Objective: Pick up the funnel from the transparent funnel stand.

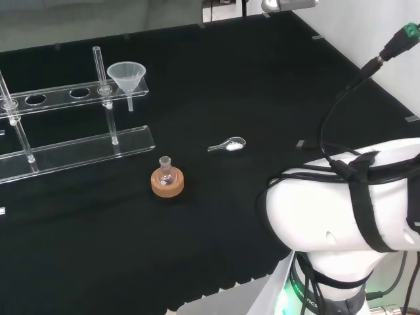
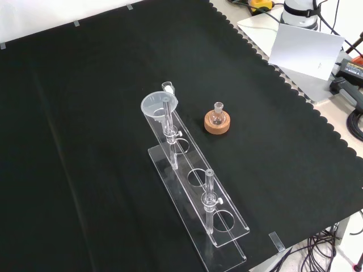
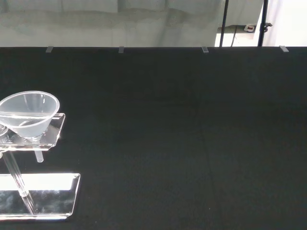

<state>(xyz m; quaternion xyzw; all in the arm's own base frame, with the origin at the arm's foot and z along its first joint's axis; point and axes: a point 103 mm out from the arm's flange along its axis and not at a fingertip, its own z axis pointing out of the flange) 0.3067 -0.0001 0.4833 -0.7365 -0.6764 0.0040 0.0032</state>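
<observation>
I can't tell my fingers' state; the funnel (image 1: 126, 73) sits at the stand's (image 1: 79, 151) three-o'clock end, easily toppled.

Light falls evenly from above, and I see the black cloth (image 1: 216, 216) soak it up, nearly shadowless. In the wrist view the funnel stand (image 3: 38, 196) base throws a white glare patch, and the funnel (image 3: 28, 112) rim gleams. The front view stays crisp; clear ware is faint against the dark surface.
</observation>
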